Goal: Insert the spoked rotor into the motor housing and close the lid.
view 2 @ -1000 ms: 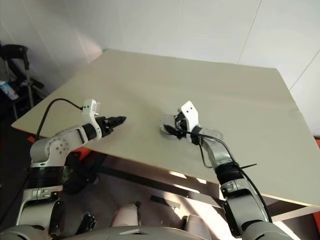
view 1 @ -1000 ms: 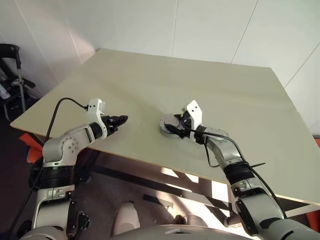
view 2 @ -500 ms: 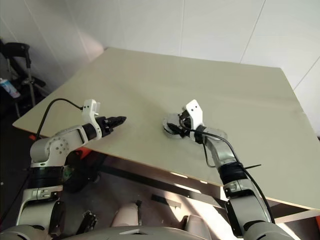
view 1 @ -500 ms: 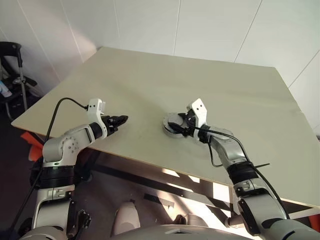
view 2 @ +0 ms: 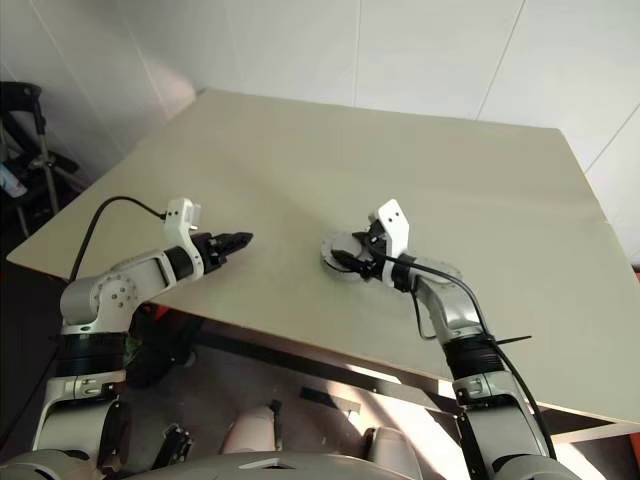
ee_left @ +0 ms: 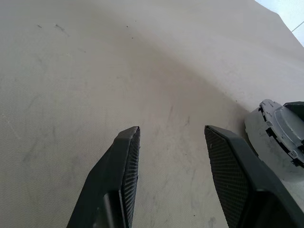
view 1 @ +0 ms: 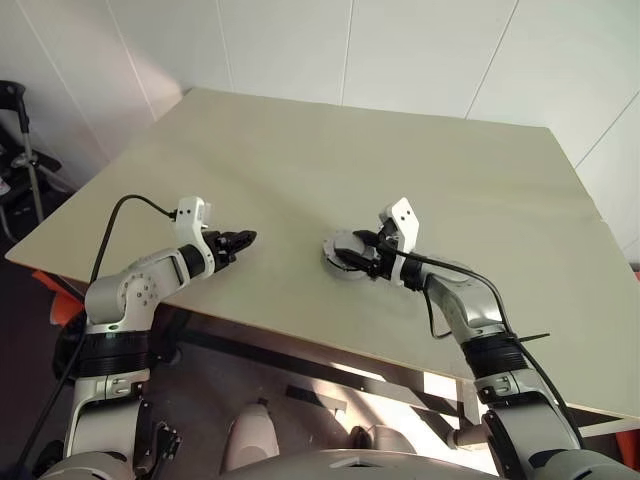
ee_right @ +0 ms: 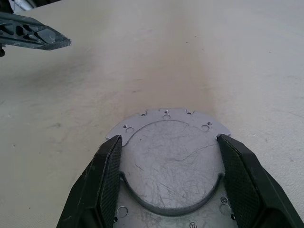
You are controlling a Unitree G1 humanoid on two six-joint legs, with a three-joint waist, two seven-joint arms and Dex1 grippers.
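Observation:
A round grey lid [ee_right: 171,156], flat and scratched, lies on the table [view 1: 300,160] on a wider grey flange with small holes. I take that flange to be the motor housing [ee_right: 164,115]. The spoked rotor is hidden. My right gripper [view 1: 358,252] reaches over this stack from the right. Its black fingers [ee_right: 111,175] press against opposite sides of the raised lid. My left gripper [view 1: 245,240] hovers open just above the table, well to the left of the stack, with nothing between its fingers [ee_left: 126,166]. From the left wrist, the stack's notched rim [ee_left: 275,137] shows at the right edge.
The table's near edge runs under both arms. A black folding frame [view 1: 15,130] stands on the floor past the table's left corner. White wall panels rise behind the table's far edge.
The whole picture has shifted as the camera moved. The left gripper keeps its place and opening. The right gripper stays around the lid, with a slight turn of the wrist.

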